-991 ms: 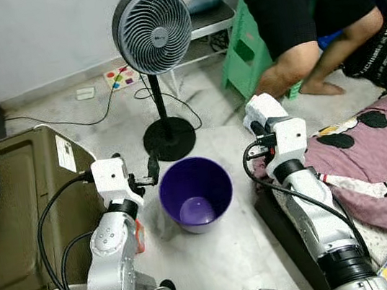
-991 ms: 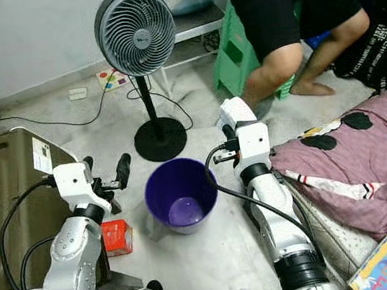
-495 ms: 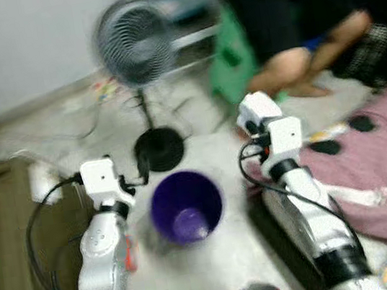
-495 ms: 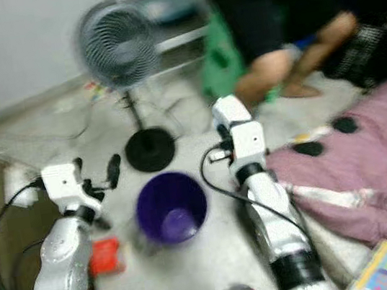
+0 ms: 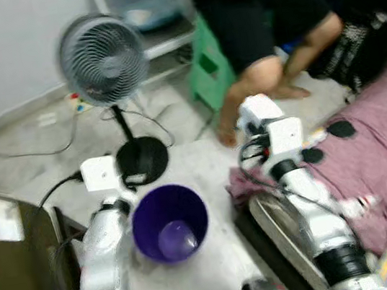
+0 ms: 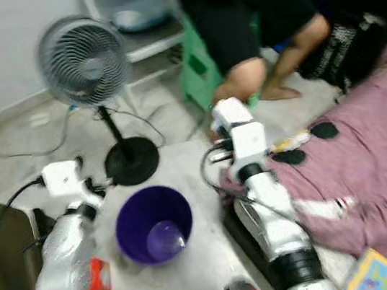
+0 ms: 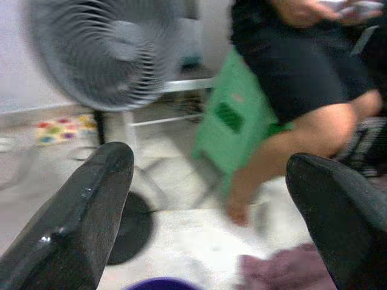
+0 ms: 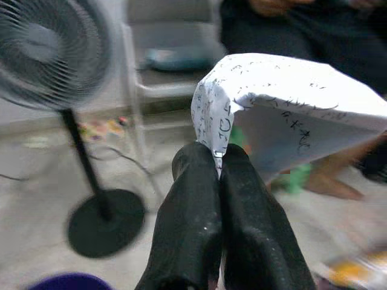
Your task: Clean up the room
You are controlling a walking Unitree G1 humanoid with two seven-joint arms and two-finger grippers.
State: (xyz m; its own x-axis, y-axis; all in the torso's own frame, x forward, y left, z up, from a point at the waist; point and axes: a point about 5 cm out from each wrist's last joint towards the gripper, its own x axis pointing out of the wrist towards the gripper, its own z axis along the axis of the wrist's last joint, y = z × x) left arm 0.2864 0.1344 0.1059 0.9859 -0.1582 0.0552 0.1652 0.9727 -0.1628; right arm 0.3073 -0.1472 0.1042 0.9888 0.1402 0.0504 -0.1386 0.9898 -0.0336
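A purple bin (image 5: 168, 221) stands open on the pale floor between my two arms, its inside bare. In the right wrist view, my right gripper (image 8: 216, 158) is shut on a crumpled white sheet of paper (image 8: 284, 115) with handwriting on it. That arm's wrist (image 5: 273, 133) is raised to the right of the bin, over the edge of the bedding. My left gripper (image 7: 210, 158) stands open with its fingers (image 7: 91, 199) wide apart and nothing between them. It is held just left of the bin's rim, near the fan's base.
A grey standing fan (image 5: 102, 60) with a round black base (image 5: 141, 160) is behind the bin. A person sits on a green stool (image 5: 208, 70) beyond. Mauve bedding (image 5: 377, 154) lies right, an olive box (image 5: 4, 246) left, a red packet (image 6: 98, 274) on the floor.
The whole view has swung, so the fan, bin and box sit further left and more bedding shows. Both arms have swung with the view, and the bin stays between them.
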